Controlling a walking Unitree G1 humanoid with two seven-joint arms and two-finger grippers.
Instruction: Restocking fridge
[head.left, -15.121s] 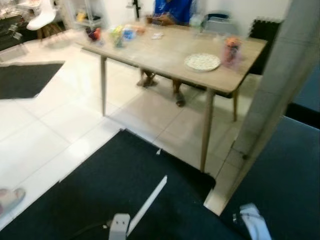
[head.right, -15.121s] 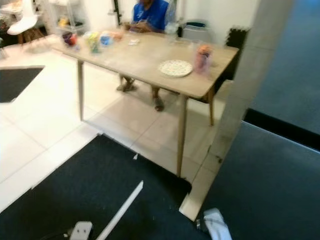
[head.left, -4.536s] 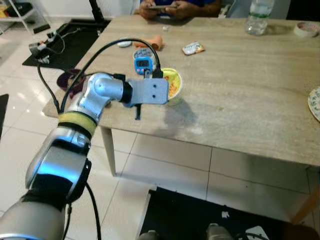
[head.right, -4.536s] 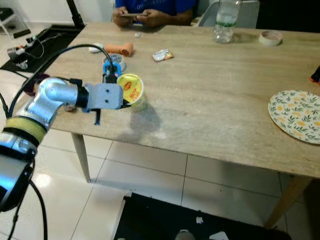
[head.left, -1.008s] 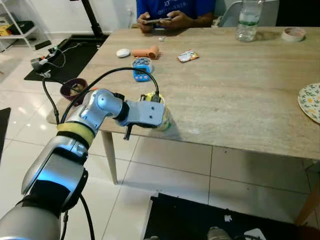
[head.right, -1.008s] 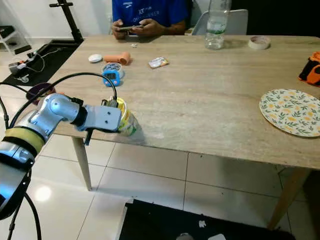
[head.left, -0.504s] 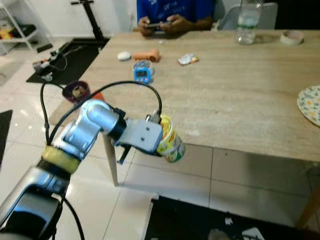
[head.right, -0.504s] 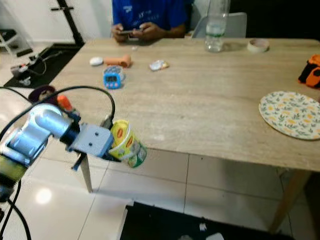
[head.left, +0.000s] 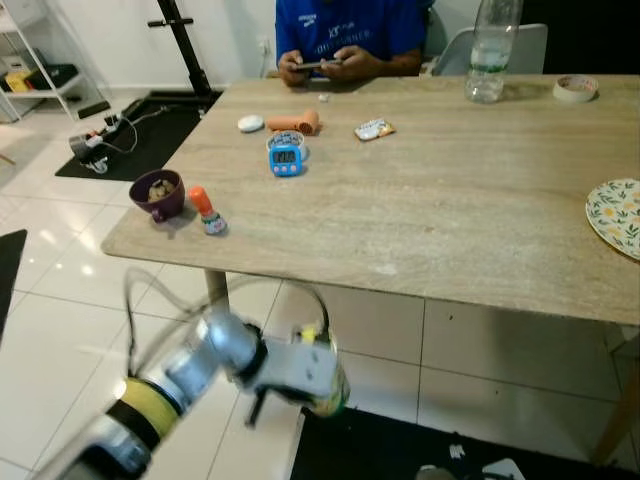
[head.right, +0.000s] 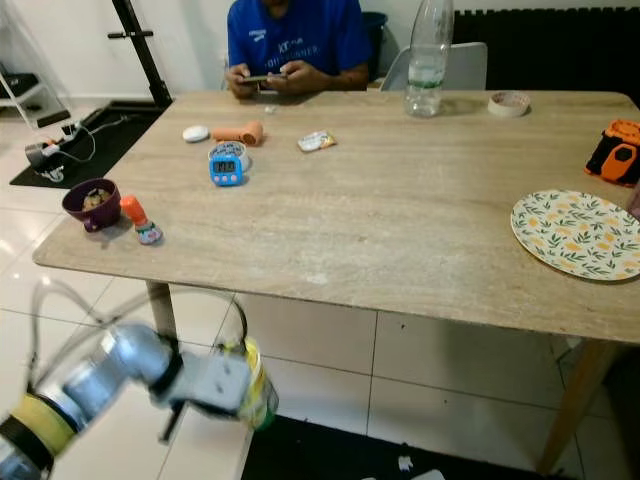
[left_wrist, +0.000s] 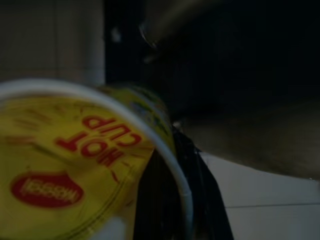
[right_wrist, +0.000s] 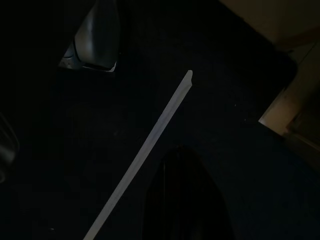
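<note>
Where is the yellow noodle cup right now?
The yellow noodle cup is off the table, held in the left gripper well above the floor in front of the table's near edge, on the robot's left side.

I see a yellow noodle cup (left_wrist: 75, 165) with red lettering, a pale wood-grain table (head.right: 400, 220), a white plate (head.right: 580, 235) patterned with yellow flowers and green leaves — and a blue timer (head.right: 227, 163), a purple bowl (head.right: 90, 203).
</note>
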